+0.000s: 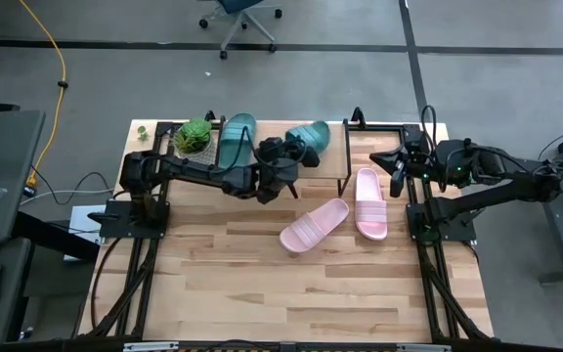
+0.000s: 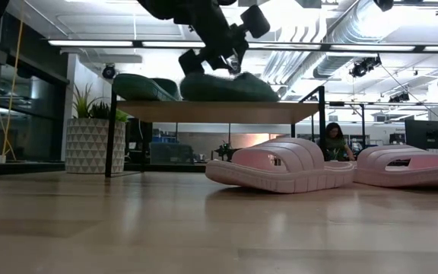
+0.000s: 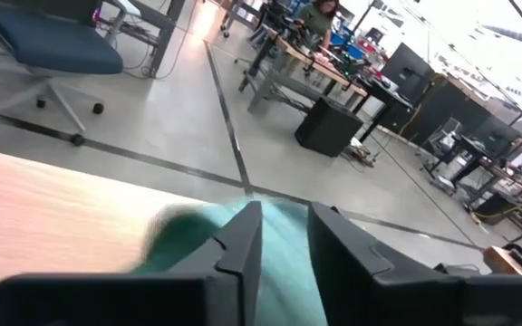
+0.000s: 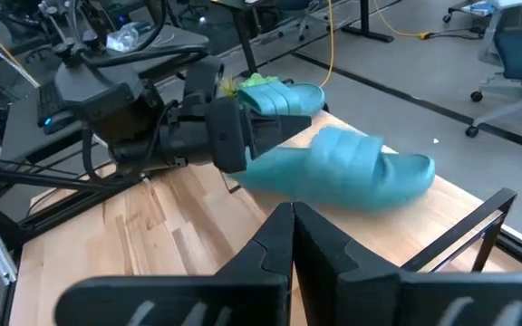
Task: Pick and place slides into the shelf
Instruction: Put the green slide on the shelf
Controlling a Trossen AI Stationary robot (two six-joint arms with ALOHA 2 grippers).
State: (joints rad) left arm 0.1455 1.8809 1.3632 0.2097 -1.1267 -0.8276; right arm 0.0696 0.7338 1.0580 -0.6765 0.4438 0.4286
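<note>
Left claw (image 1: pixel 296 156) setting second teal slide (image 1: pixel 310 134) onto shelf (image 1: pixel 345 156).
Fingers parting, sandal barely gripped beside first teal slide (image 1: pixel 236 139); right claw (image 1: pixel 396 168) waiting clenched, empty.

Grey floor (image 1: pixel 360 88), crossed by dark seam lines. Blue swivel chair (image 1: pixel 242 12) on castors, set beyond the counter. Yellow cable (image 1: pixel 60 68) laid across the floor. White patterned planter (image 2: pixel 90 144) with green plant. Ceiling strip lights (image 2: pixel 97 43) and exposed ducting (image 2: pixel 356 30). Desks (image 3: pixel 324 77) ranged behind.

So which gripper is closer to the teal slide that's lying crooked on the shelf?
Left. The left gripper is right at the angled teal slide on the shelf; the right gripper waits beyond the shelf's end.
</note>
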